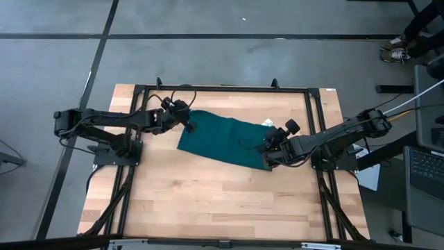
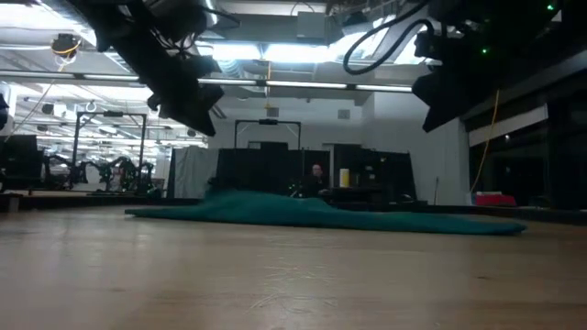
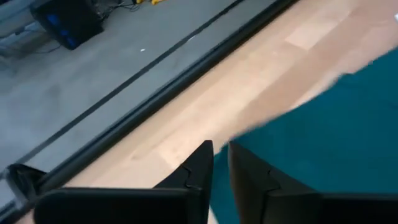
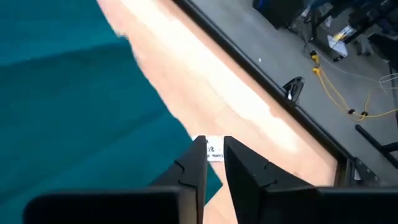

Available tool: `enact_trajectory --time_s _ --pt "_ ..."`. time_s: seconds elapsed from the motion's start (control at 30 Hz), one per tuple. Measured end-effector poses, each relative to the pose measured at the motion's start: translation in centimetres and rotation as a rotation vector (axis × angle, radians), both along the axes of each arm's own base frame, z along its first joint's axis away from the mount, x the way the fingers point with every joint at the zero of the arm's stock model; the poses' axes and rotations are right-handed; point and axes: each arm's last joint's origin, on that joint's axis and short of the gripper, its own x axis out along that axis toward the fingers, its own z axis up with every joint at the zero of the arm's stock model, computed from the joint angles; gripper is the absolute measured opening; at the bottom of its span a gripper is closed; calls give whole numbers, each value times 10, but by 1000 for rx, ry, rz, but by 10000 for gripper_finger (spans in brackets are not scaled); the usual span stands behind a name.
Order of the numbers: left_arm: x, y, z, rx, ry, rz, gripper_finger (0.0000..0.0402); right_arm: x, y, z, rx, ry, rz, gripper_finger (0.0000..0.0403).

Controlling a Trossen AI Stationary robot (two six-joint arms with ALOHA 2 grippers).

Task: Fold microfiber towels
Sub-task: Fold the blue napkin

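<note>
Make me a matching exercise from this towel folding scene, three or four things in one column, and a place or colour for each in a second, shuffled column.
Things:
1. towel
2. white tag
3. left gripper
4. right gripper

Descriptions:
A. over the towel's end on the tag side
B. dark teal, lying on the table
C. over the towel's opposite end
D. small, at a towel corner

Pairs: 1-B, 2-D, 3-C, 4-A

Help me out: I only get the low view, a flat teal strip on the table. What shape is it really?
Observer: From above, the towel is a long rectangle lying slantwise on the table.
Operator: Any label on it?
Observer: A small white tag at one corner, close by the right pincer.
Operator: And the other pincer?
Observer: The left pincer hangs over the towel's opposite end, at its edge.
</note>
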Motion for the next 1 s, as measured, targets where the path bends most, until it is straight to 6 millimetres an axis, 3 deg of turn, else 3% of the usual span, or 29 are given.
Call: enact_trajectory --time_s 0.17,0.23,0.37,0.57,0.77,0.87,1.0 --pt "-3 12 2 19 -50 109 62 1 1 0 5 -33 -12 72" --pt "1 12 5 7 -90 46 62 1 5 0 32 -53 -5 72" --pt "5 2 2 -102 -71 -172 58 1 18 -1 93 -102 24 60" --pt "-2 -13 -10 -236 -1 -118 39 3 46 2 187 -256 94 43" --pt "2 -31 -24 -395 -256 -198 26 2 69 8 297 -358 171 37" --pt "2 -45 -31 -392 -238 -324 20 -3 74 10 370 -348 190 41" --pt "14 -71 -16 -287 -245 -666 13 -12 83 10 402 -296 239 44"
